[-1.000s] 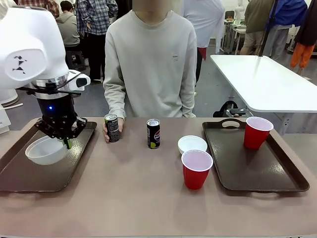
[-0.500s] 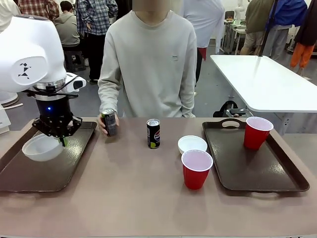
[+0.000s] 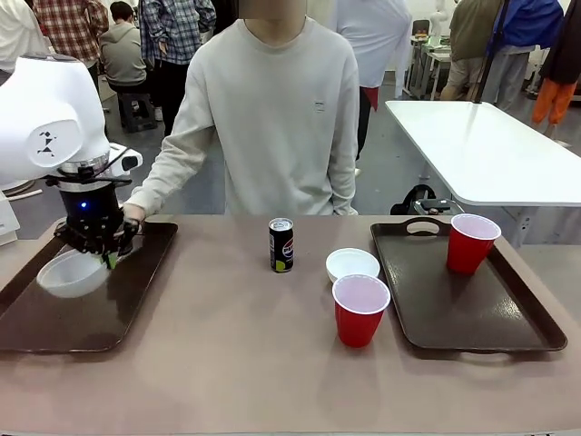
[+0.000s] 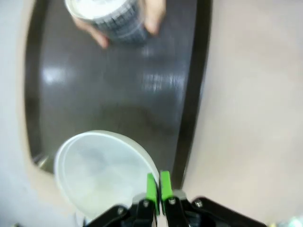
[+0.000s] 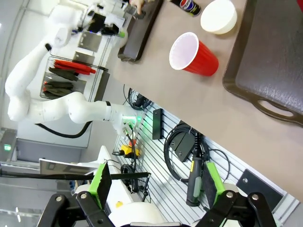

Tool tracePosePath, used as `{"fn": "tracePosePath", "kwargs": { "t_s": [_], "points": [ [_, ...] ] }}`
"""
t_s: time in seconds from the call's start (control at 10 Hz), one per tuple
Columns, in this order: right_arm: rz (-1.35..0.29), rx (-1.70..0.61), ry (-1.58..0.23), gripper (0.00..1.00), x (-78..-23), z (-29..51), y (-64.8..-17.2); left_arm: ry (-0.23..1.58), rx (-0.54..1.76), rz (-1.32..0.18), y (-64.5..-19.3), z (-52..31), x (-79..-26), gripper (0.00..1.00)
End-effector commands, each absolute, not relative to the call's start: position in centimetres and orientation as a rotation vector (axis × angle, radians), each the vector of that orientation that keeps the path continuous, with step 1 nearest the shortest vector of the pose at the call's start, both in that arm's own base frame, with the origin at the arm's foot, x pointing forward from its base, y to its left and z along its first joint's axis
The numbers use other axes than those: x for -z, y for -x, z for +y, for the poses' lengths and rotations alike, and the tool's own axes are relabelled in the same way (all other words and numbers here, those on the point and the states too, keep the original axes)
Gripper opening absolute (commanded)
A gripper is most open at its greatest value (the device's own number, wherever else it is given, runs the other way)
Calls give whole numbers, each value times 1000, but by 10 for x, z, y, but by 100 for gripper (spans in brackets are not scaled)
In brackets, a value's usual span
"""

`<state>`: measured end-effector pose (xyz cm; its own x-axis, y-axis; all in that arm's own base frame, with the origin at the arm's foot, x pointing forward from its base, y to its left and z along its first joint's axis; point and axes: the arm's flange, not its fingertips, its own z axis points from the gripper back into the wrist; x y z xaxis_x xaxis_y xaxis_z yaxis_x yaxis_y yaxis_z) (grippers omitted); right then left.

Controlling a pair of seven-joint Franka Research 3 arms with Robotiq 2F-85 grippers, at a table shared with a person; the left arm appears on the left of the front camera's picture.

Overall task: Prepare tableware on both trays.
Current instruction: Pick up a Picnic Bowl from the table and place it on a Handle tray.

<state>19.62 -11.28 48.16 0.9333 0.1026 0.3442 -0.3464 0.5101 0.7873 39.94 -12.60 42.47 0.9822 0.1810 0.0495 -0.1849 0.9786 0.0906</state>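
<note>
My left gripper is shut on the rim of a white bowl, held tilted just over the left tray. In the left wrist view the green fingertips pinch the bowl near the tray's rim. A person's hand holds a dark can over the far part of this tray. A second can, a second bowl and a red cup stand on the table. Another red cup stands on the right tray. My right gripper is open, raised off the table.
The person stands at the far side, one arm reaching to the left tray. A white table stands behind at the right. In the right wrist view the red cup and bowl lie beside the right tray.
The person's hand carried one can leftward from the table to the left tray. My left gripper shifted left with the bowl.
</note>
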Motion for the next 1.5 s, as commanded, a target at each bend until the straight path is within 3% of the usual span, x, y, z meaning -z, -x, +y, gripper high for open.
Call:
{"fn": "tracePosePath", "kwargs": {
  "t_s": [0.0,0.4,0.8,1.4],
  "points": [
    [-253,-266,-987,100,-478,-112,-194,-146,-175,-38,-315,-126,-445,4],
    [-253,-266,-987,100,-478,-112,-194,-142,-207,17,-328,-128,-436,4],
    [-253,-266,-987,100,-478,-112,-194,-50,-211,-39,-399,-125,-413,4],
    [-253,-266,-987,100,-478,-112,-194,-63,-311,16,-444,-129,-363,4]
  ]
}}
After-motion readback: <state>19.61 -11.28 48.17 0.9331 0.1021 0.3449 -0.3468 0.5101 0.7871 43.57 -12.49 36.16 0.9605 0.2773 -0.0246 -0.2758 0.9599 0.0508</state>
